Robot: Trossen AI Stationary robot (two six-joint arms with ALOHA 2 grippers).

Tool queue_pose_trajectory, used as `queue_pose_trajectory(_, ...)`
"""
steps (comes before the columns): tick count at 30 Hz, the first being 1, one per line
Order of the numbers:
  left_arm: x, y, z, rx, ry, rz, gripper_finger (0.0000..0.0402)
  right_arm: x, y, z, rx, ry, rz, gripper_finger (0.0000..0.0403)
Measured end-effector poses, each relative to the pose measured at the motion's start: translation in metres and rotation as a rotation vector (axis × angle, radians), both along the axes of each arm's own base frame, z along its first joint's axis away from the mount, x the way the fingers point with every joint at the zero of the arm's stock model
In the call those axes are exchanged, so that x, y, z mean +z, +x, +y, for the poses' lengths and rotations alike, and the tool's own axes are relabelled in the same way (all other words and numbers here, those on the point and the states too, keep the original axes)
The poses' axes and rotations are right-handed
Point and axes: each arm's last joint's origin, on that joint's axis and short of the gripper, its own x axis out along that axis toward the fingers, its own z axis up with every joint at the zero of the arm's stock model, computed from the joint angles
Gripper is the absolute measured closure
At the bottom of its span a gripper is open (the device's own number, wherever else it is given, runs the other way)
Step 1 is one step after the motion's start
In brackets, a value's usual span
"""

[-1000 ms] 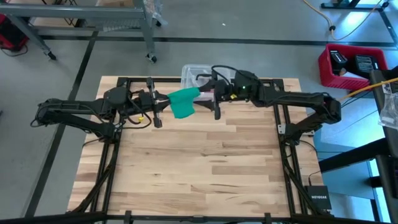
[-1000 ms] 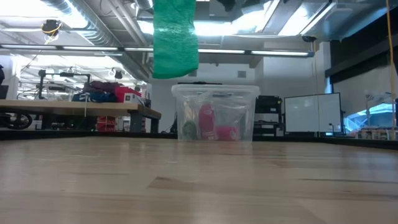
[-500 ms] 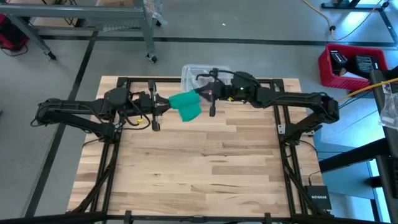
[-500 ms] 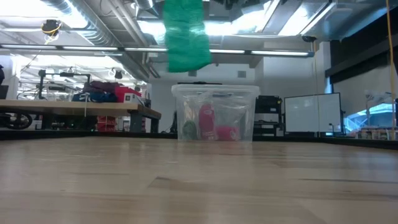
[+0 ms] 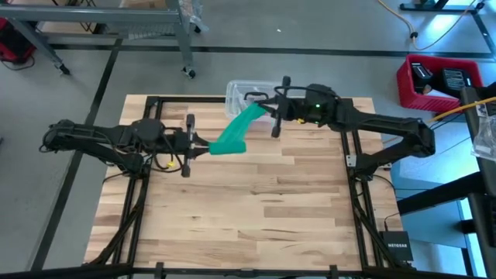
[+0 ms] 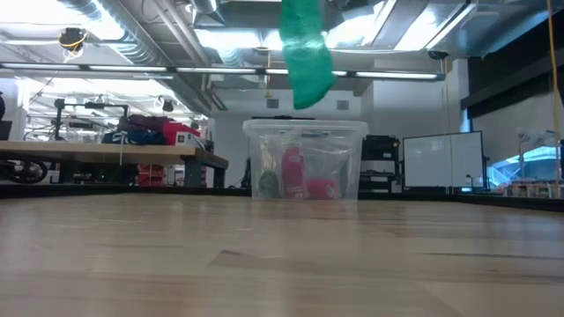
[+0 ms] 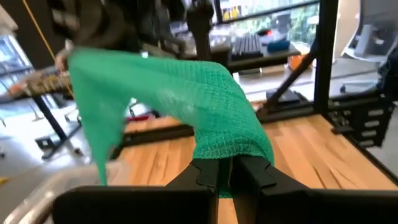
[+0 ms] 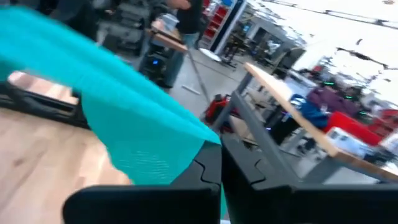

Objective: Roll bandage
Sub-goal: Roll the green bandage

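Observation:
The teal-green bandage (image 5: pixel 239 128) hangs in the air above the far middle of the table, stretched aslant between both grippers. My left gripper (image 5: pixel 204 145) is shut on its near-left end. My right gripper (image 5: pixel 268 111) is shut on its far-right end, just in front of the clear tub (image 5: pixel 245 91). In the low view only a hanging fold of the bandage (image 6: pixel 307 53) shows, high above the tub (image 6: pixel 305 161). In the left wrist view the bandage (image 7: pixel 186 106) spreads away from the fingers. My left gripper pinches the bandage's bunched near-left end (image 7: pixel 227 152) between its two fingers, coming level from the table's left. That end is lifted clear of the table. My right gripper pinches the bandage's far-right end (image 8: pixel 198 146) between its two fingers, coming level from the table's right. The strip runs away from it toward the left gripper, lifted clear.
The clear plastic tub stands at the table's far edge with pink-red items (image 6: pixel 304 180) inside. A red crate (image 5: pixel 438 80) sits on the floor beyond the right edge. The wooden table top (image 5: pixel 248 209) stretches toward the near edge.
My right gripper has taken hold of the bandage's free end and drawn it toward the far right. My left gripper has moved a little toward the near edge. The bandage, a bunched wad hanging from the left gripper before, is now pulled out into a slanting strip between both.

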Motion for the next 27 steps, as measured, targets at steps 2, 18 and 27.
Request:
queue_pose_trajectory(2,0.004,0.0,0.0,-0.004,0.016,-0.044,0.0389,-0.006,0.007,-0.001,0.026,0.028,0.01,0.0399)
queue_pose_trajectory(18,0.016,0.001,0.018,0.091,0.004,-0.161,0.0389,-0.042,0.048,0.0,0.205,0.284,0.01,0.0328)
queue_pose_trajectory(27,0.014,0.001,0.021,0.105,-0.03,-0.151,0.0389,-0.03,0.034,0.005,0.207,0.27,0.015,0.0217)
